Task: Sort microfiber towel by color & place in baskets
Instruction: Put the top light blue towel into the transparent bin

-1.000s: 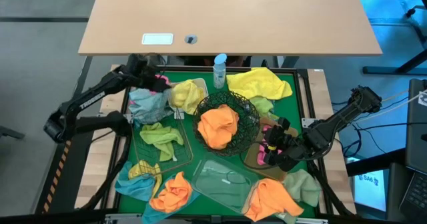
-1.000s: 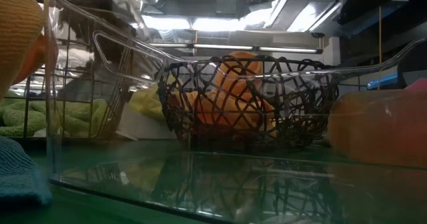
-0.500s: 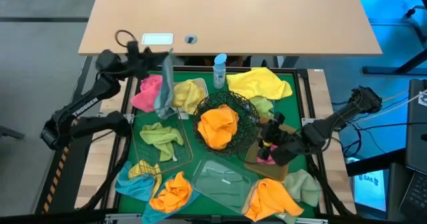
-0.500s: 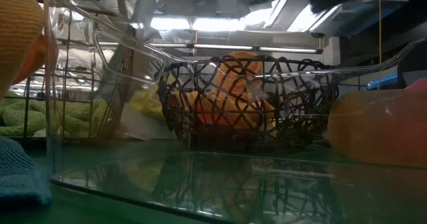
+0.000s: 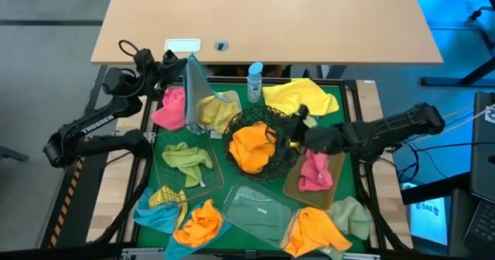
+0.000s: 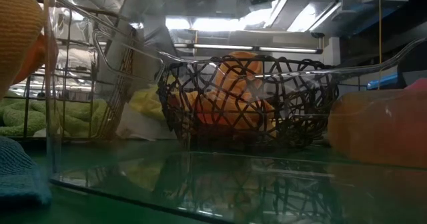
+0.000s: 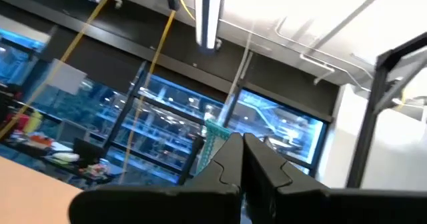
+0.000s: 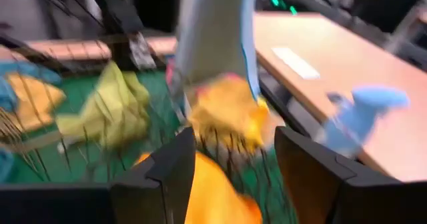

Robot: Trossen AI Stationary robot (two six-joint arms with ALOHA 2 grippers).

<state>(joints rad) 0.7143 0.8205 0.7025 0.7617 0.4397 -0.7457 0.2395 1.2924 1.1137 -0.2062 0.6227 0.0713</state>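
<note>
My left gripper (image 5: pixel 182 61) is raised over the mat's far left corner, shut on a light blue towel (image 5: pixel 193 94) that hangs below it. Under the towel lie a pink towel (image 5: pixel 170 109) and a yellow towel (image 5: pixel 218 109). My right gripper (image 5: pixel 286 132) stands open above the right rim of the round black wire bowl (image 5: pixel 288 161), which holds an orange towel (image 5: pixel 251 145). Another pink towel (image 5: pixel 313 171) lies in the tan tray (image 5: pixel 294 189). A pale green towel (image 5: pixel 186 158) lies in the rectangular wire basket (image 5: pixel 203 189). My left gripper pinches the top end of the light blue towel (image 7: pixel 215 139) between its two fingertips (image 7: pixel 230 159), which slant upward. The towel hangs long and slack below the fingers. Whether its lower end (image 5: pixel 195 124) touches the towels beneath, I cannot tell.
A spray bottle (image 5: pixel 254 82) stands at the mat's far edge beside a big yellow towel (image 5: pixel 303 97). The clear tray (image 5: pixel 259 210) lies near the front, with orange towels (image 5: pixel 199 223) (image 5: pixel 313 229), a blue towel (image 5: pixel 153 213) and a pale green towel (image 5: pixel 352 213) around it.
My left gripper has risen and tipped its fingers upward, drawing the light blue towel up off the pile at the far left; the towel now hangs long, and the pink towel beneath shows. My right gripper, still open, has swung from the tan tray toward the wire bowl.
</note>
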